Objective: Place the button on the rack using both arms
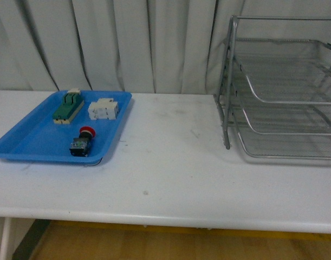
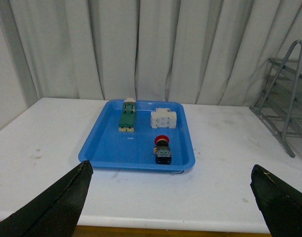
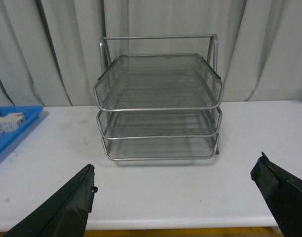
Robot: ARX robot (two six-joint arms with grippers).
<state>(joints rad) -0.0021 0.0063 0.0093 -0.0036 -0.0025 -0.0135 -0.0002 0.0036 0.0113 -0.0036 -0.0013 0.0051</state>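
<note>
Button (image 1: 83, 142) in blue tray (image 1: 24, 146), frame left; rack (image 1: 284, 103) frame right. Left fingers (image 2: 62, 200) and right fingers (image 3: 66, 207) spread wide apart.

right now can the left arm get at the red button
Probably yes: the left gripper is open and faces the button, which sits near the front rim of the blue tray with nothing between them.

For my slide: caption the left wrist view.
Open left claw facing a blue tray holding the button.
</note>
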